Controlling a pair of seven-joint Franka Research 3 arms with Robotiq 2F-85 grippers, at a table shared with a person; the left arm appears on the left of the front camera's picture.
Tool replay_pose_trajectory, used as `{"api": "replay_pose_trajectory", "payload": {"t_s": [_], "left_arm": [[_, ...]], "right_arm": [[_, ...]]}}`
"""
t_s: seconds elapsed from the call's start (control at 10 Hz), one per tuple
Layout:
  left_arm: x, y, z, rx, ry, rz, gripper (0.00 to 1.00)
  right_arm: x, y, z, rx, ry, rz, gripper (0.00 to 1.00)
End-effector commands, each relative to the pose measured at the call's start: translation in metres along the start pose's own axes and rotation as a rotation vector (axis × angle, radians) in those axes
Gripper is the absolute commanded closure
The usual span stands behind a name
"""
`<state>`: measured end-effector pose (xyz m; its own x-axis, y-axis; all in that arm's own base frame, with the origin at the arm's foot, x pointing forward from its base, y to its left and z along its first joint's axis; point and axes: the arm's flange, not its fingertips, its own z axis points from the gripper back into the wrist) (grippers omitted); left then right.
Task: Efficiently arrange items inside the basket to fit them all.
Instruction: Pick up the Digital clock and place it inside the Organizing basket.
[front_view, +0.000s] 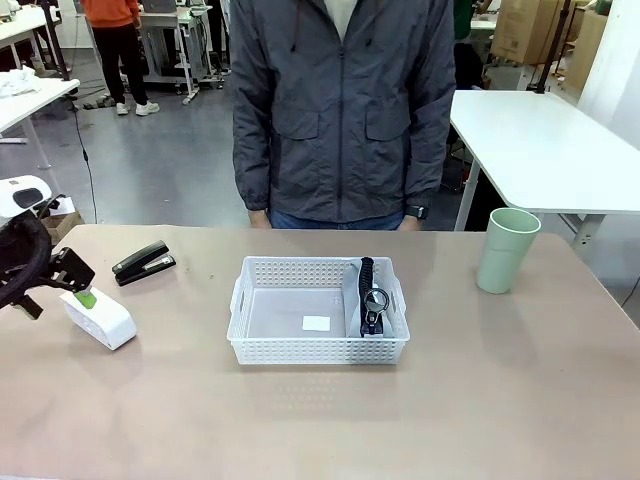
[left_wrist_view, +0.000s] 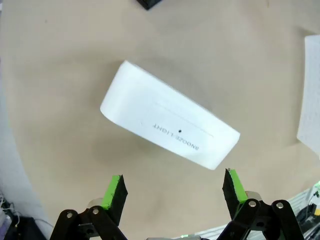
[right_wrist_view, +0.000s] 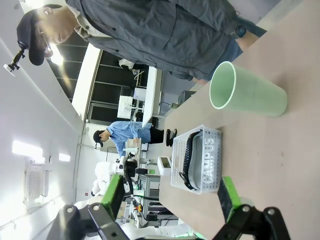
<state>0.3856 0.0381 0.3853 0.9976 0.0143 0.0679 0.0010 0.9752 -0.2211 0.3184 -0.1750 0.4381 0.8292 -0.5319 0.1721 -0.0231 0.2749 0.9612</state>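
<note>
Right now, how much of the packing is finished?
Done: the pouch stands inside the basket along its right side. In hand: the left gripper hangs open over the white box, not gripping yet. Left: that box, the stapler and the cup sit on the table, outside it.

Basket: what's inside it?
A grey zip pouch stands on edge at the right end of the basket, and a small white sticker lies on its floor. Whatever is beneath the pouch is hidden.
</note>
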Motion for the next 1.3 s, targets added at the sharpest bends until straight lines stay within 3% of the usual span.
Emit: {"api": "replay_pose_trajectory", "payload": {"t_s": [0.0, 0.1, 0.7, 0.8, 1.0, 1.2], "left_arm": [[0.012, -0.004, 0.004, -0.013, -0.083, 0.030, 0.00], [0.000, 0.000, 0.000, 0.000, 0.000, 0.000, 0.00], [0.003, -0.001, 0.000, -0.010, -0.008, 0.008, 0.00], [0.006, -0.004, -0.002, -0.047, 0.079, -0.150, 0.00], [0.014, -0.009, -0.004, -0.046, 0.099, -0.368, 0.00], [0.017, -0.017, -0.011, -0.022, 0.168, -0.825, 0.00]], "right_arm": [[-0.001, 0.001, 0.002, 0.008, 0.000, 0.006, 0.00], [-0.001, 0.001, 0.002, 0.008, 0.000, 0.006, 0.00], [-0.001, 0.001, 0.002, 0.008, 0.000, 0.006, 0.00], [-0.001, 0.001, 0.002, 0.008, 0.000, 0.006, 0.00], [-0.001, 0.001, 0.002, 0.008, 0.000, 0.006, 0.00], [-0.001, 0.001, 0.002, 0.008, 0.000, 0.006, 0.00]]}}
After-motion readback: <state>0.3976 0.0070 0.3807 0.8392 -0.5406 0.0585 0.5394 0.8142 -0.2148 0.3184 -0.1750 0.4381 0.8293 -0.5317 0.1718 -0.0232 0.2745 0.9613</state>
